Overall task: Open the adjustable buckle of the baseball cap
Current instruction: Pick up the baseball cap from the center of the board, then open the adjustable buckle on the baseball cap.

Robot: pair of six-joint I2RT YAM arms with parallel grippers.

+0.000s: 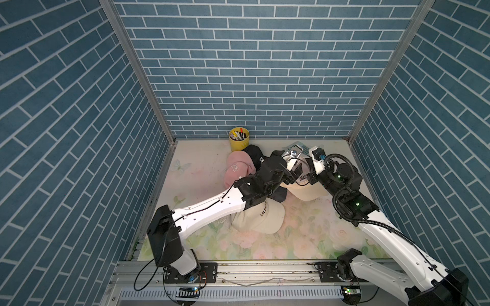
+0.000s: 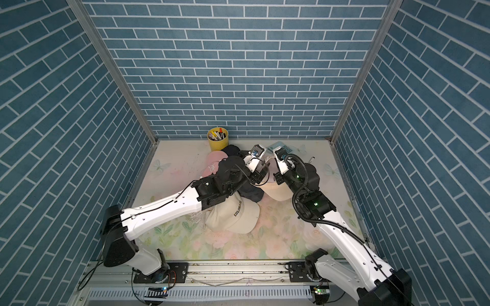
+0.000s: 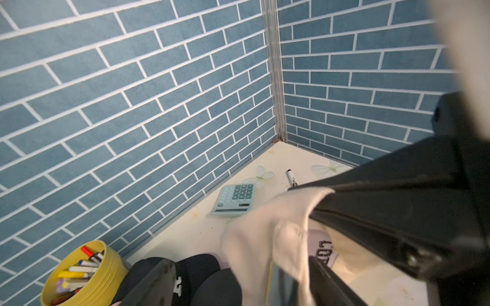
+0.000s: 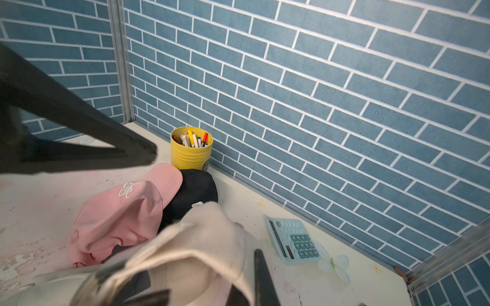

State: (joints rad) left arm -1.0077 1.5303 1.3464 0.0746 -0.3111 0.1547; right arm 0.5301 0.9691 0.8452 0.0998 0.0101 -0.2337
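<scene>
We've got walls (image 1: 252, 79) in blue brick w/ white lines, tabletop (image 1: 305, 238) pastel floral — pink cap (image 4: 119, 212), black cap (image 4: 196, 188), cream cap (image 1: 307, 193) w/ black lettering, yellow cup (image 4: 191, 156), markers (image 4: 192, 139) red & yellow — teal calc (image 4: 294, 241).

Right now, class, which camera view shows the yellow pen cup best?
Right wrist view: yellow pen cup whole and close. Left wrist view crops it. In both top views it's small and distant.

Light is even and soft, from above, medium bright. Faint shadows on mat (image 1: 291, 238). In both top views, wall (image 1: 252, 66) lines bow at the edges. Wrist views: near cap (image 3: 265, 238) blurred, out of focus; far wall sharp. Pale blur fills one corner of left wrist view.
</scene>
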